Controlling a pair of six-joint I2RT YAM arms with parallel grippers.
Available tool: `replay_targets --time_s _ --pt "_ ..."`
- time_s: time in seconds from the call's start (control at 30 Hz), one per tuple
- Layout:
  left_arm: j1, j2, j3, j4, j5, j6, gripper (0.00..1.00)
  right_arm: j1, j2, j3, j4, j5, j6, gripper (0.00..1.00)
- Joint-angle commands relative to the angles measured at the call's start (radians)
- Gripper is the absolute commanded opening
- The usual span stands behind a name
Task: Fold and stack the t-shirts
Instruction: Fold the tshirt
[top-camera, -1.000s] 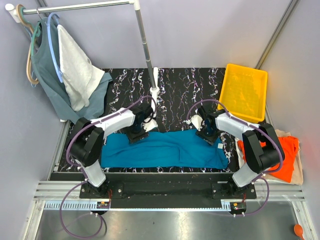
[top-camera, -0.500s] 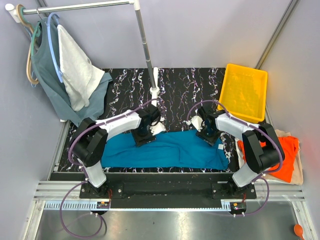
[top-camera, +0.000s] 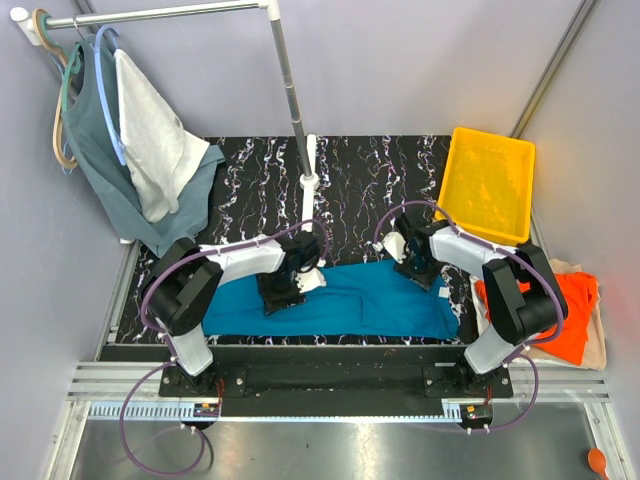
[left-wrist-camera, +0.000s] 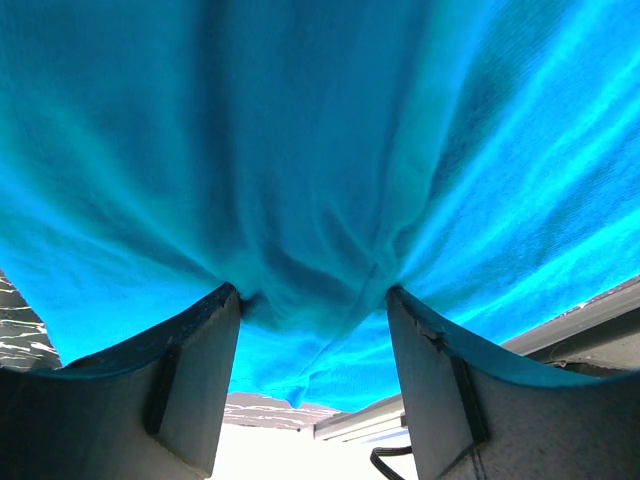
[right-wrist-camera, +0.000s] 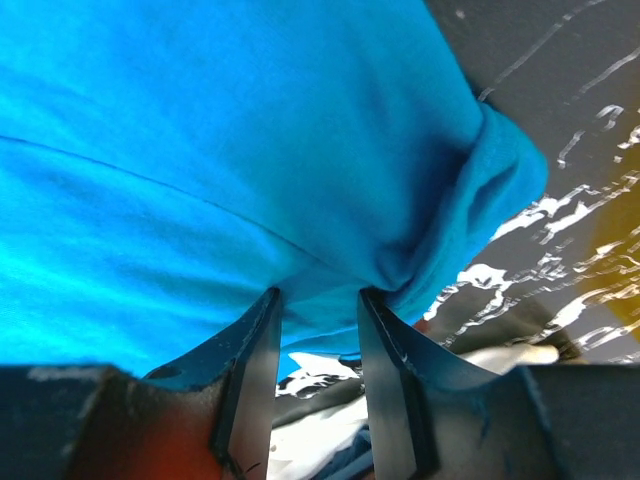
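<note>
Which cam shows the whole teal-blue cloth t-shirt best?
Top external: the teal-blue cloth t-shirt lies full-length across the marbled black table. Both wrist views show only a bunched fold held between their own fingers.

White/blk arms (top-camera: 238, 262) w/ purple cables (top-camera: 142, 298)

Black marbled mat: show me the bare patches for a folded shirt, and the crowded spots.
Bare: far mat between the pole base and the yellow bin, and left of that base up to the hanging tops. Crowded: near strip, under the teal t-shirt gripped by the left hand and right hand.
</note>
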Motion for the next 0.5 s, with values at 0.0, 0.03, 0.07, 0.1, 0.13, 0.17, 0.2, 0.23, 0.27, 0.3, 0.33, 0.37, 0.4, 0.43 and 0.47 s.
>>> replay_targets --time_s 0.0,0.03,0.07,0.1,0.13,0.17,0.2,0.23,0.27,0.3,0.33,0.37,0.4,0.43,0.47 --pt "-0.003 -0.025 -0.028 0.036 0.004 0.010 0.63 -0.008 0.018 -0.004 0.028 0.109 -0.037 0.42" --pt "-0.001 -0.033 -0.028 0.036 0.009 0.008 0.63 -0.008 0.018 0.000 0.028 0.112 -0.037 0.41" --pt "-0.001 -0.051 -0.028 0.035 0.012 0.007 0.63 -0.008 0.015 0.002 0.027 0.111 -0.037 0.42" --pt "-0.003 -0.062 -0.025 0.030 0.019 0.008 0.63 -0.008 0.015 0.005 0.028 0.112 -0.039 0.41" --pt "-0.003 -0.073 -0.014 0.021 0.027 0.007 0.63 -0.008 0.018 0.011 0.027 0.114 -0.037 0.41" --pt "-0.003 -0.093 -0.005 0.000 0.035 0.007 0.63 -0.010 0.024 0.013 0.027 0.115 -0.037 0.41" --pt "-0.003 -0.102 0.006 -0.014 0.048 0.005 0.63 -0.008 0.030 0.016 0.028 0.115 -0.037 0.41" --pt "-0.004 -0.111 0.031 -0.030 0.059 0.005 0.63 -0.008 0.032 0.022 0.028 0.115 -0.037 0.42" --pt "-0.004 -0.130 0.045 -0.057 0.065 0.008 0.64 -0.008 0.042 0.026 0.031 0.115 -0.037 0.42" --pt "-0.006 -0.139 0.061 -0.069 0.090 0.007 0.64 -0.010 0.050 0.030 0.031 0.115 -0.037 0.41" --pt "-0.007 -0.154 0.097 -0.083 0.098 0.007 0.64 -0.010 0.056 0.040 0.031 0.115 -0.036 0.41" --pt "-0.009 -0.159 0.117 -0.108 0.105 0.004 0.64 -0.010 0.065 0.046 0.031 0.115 -0.034 0.42" --pt "-0.009 -0.165 0.136 -0.117 0.122 0.002 0.64 -0.010 0.070 0.053 0.031 0.114 -0.031 0.42" --pt "-0.009 -0.171 0.175 -0.126 0.128 0.002 0.64 -0.010 0.073 0.063 0.031 0.112 -0.030 0.41" --pt "-0.009 -0.171 0.196 -0.134 0.133 0.001 0.64 -0.008 0.076 0.068 0.031 0.111 -0.028 0.41"
